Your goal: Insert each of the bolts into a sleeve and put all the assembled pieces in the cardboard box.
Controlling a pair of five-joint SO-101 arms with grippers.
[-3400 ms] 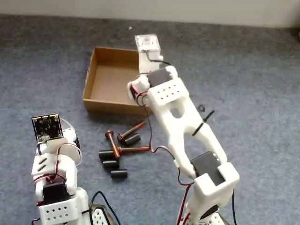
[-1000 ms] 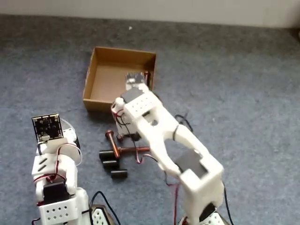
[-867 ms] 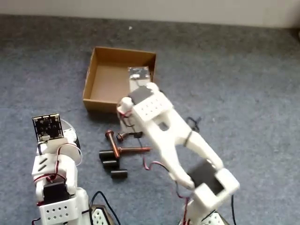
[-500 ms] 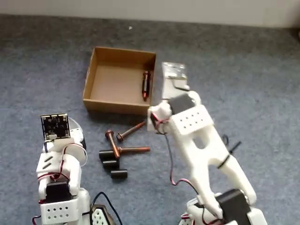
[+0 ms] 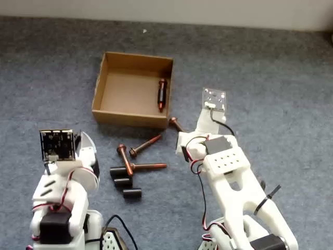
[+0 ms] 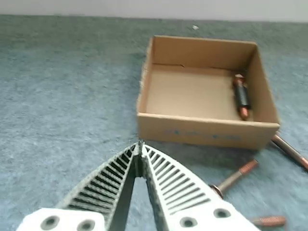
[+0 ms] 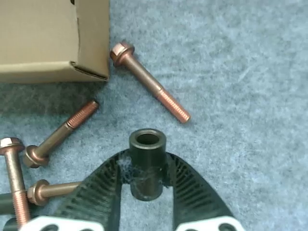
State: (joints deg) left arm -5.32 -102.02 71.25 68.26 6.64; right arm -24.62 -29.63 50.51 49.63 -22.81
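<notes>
Black sleeve (image 7: pixel 147 140) sits clamped in the right pincer (image 7: pixel 146 166); left pincer (image 6: pixel 140 150) closed, empty. One assembled piece (image 5: pixel 162 95) lies at the cardboard box's (image 5: pixel 100 88) three o'clock. Next, probably: mate the bolt (image 7: pixel 149 89) off its five o'clock corner.

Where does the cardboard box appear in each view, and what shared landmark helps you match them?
High view: cardboard box, upper centre-left of the picture.
Left wrist view: the whole box, beyond the left gripper.
Right wrist view: one corner of the box, beyond the sleeve in the right gripper.
Shared landmark: the loose bolt lying by the box's corner.
</notes>
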